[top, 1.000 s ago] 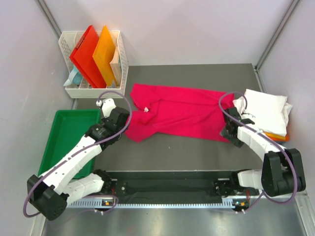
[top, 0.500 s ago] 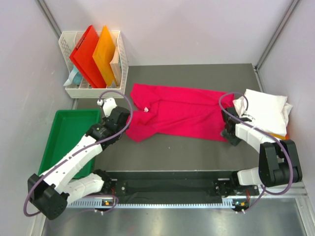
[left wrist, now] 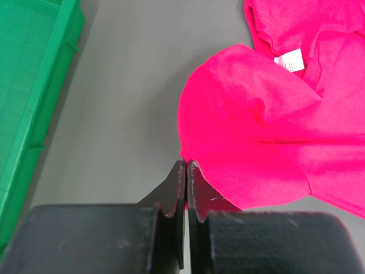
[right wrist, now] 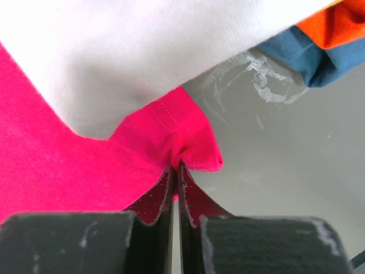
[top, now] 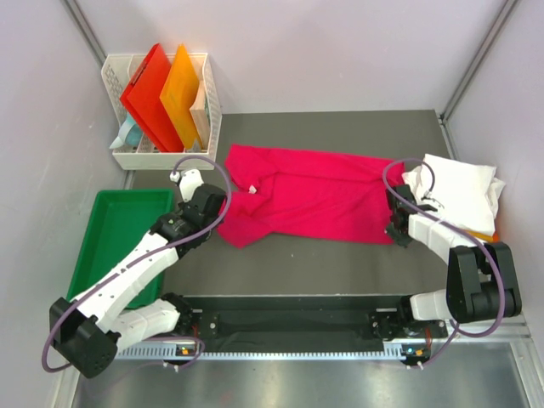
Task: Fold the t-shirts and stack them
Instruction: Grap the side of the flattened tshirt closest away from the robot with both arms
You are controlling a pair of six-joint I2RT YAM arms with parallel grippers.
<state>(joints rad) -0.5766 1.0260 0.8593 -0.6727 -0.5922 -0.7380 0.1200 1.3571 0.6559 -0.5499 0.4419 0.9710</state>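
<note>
A magenta-pink t-shirt [top: 306,191] lies spread and rumpled across the middle of the table. My left gripper [top: 219,212] is shut at its left edge, pinching the rim of the pink cloth [left wrist: 251,114] between its fingertips [left wrist: 180,171]. My right gripper [top: 394,229] is shut on the shirt's lower right hem corner [right wrist: 188,137], and the cloth puckers at the tips. Just right of it stands a stack of folded shirts. The white one [top: 459,187] is on top, overlapping the pink cloth, with orange [right wrist: 336,23] and blue [right wrist: 325,57] beneath.
A green tray [top: 102,246] lies at the left by the left arm. Behind it, a white basket [top: 208,102] holds stiff red and orange folders. Walls close in on the table at left, right and back.
The right gripper, open before, has closed on the pink shirt's hem corner after edging slightly inward. The left gripper and the shirt have stayed put.
</note>
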